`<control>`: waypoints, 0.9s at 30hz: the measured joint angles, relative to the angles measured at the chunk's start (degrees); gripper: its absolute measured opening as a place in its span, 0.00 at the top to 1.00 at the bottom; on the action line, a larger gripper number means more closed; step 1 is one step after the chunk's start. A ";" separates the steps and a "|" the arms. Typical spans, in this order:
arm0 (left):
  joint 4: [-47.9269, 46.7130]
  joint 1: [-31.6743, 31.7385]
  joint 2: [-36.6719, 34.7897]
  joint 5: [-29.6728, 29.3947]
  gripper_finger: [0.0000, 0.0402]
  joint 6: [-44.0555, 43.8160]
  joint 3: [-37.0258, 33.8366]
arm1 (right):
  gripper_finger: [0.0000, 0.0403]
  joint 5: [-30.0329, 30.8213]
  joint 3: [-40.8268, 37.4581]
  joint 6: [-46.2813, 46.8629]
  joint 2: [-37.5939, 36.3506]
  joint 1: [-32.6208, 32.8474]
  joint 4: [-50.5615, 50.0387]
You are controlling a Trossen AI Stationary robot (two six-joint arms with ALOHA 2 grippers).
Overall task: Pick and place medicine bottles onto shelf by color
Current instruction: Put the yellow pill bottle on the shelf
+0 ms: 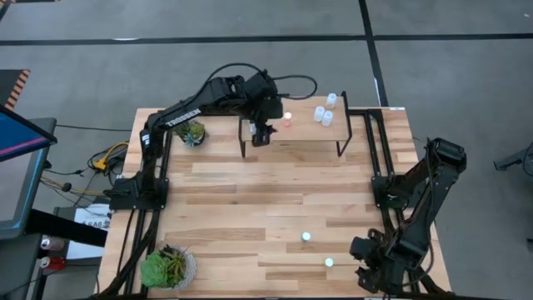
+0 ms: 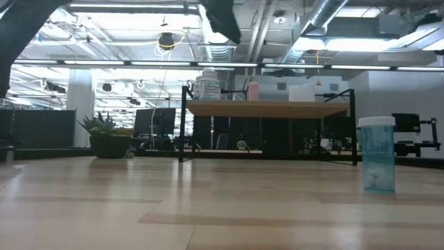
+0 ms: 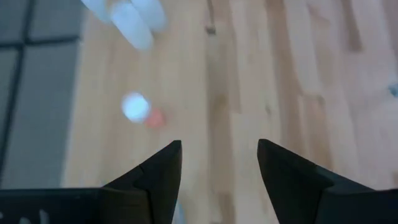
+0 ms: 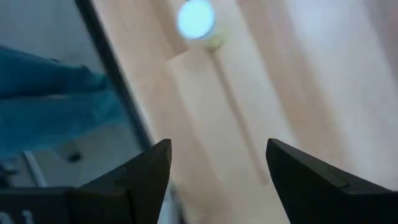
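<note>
The left gripper (image 1: 261,136) hangs over the near-left edge of the small raised light-wood shelf on thin black legs (image 1: 305,133), its jaws half open with nothing between them. Its wrist camera looks down past the dark fingers (image 3: 155,171) at the board.

On the shelf, about midway from front to back, stands one small reddish bottle with a white cap (image 1: 287,117), just beside that gripper. Further right on the shelf is a tight cluster of three larger white bottles (image 1: 325,111). From desk height a white bottle (image 2: 207,85) and the reddish one (image 2: 253,90) show on top of the board.

Two small pale-blue bottles with white caps remain on the light plank desk (image 1: 250,208), well apart from the shelf: one (image 1: 306,237) near the middle right, the other (image 1: 329,262) closer to the front edge, near the right arm.

The right gripper (image 1: 360,247) sits low at the front right corner of the desk, jaws open wide and empty, a pale-blue cap (image 4: 196,18) showing ahead of it.

Two green potted plants stand on the left side, one (image 1: 191,132) near the shelf, one (image 1: 166,267) at the front.
</note>
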 joint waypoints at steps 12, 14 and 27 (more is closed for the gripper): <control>-17.51 -6.95 -1.22 0.35 0.51 -6.67 -0.35 | 0.29 -2.43 -5.35 -11.60 0.04 -4.99 4.22; -17.89 -8.85 -1.84 0.20 0.51 -7.37 -0.61 | 0.29 -2.46 -5.35 -11.62 0.04 -4.77 4.18; -16.19 -20.74 -15.39 -7.02 0.51 -17.70 -14.53 | 0.29 -2.89 -5.35 -9.70 0.04 -2.28 4.34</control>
